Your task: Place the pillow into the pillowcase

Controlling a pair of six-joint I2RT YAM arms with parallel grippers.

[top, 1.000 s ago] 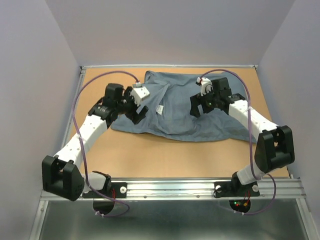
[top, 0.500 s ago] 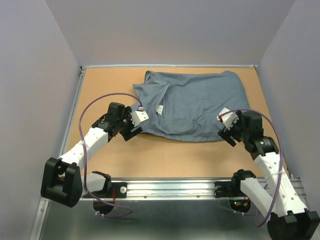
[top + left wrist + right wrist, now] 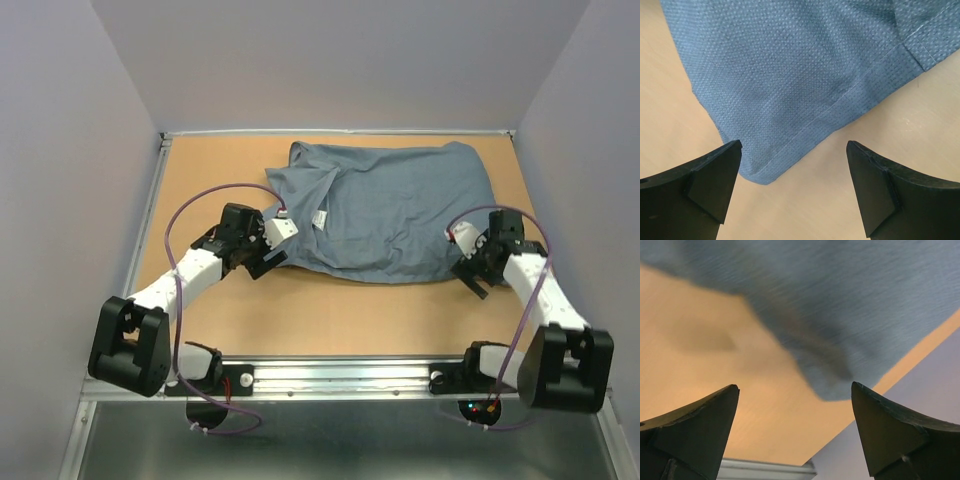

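Note:
The pillowcase (image 3: 390, 210) lies crumpled, plain slate-blue face up, across the far half of the tan table (image 3: 330, 305). A small white label (image 3: 321, 219) shows on the cloth. The pillow is hidden from every view. My left gripper (image 3: 268, 258) hovers open at the cloth's near-left corner. In the left wrist view that hemmed corner of the pillowcase (image 3: 790, 75) sits between the spread fingers of the left gripper (image 3: 794, 145), untouched. My right gripper (image 3: 468, 275) stands open at the near-right corner. There the right gripper (image 3: 795, 386) has a blurred pillowcase (image 3: 840, 300) edge just ahead.
Grey walls close in the table on the left, back and right (image 3: 575, 150). A metal rail (image 3: 350, 378) with both arm bases runs along the near edge. Purple cables (image 3: 210, 200) loop above each arm. Bare tabletop lies between the cloth and the rail.
The right arm has swung back from above the cloth to its near-right corner. The left gripper has dropped back to the near-left corner. The pillowcase lies as before.

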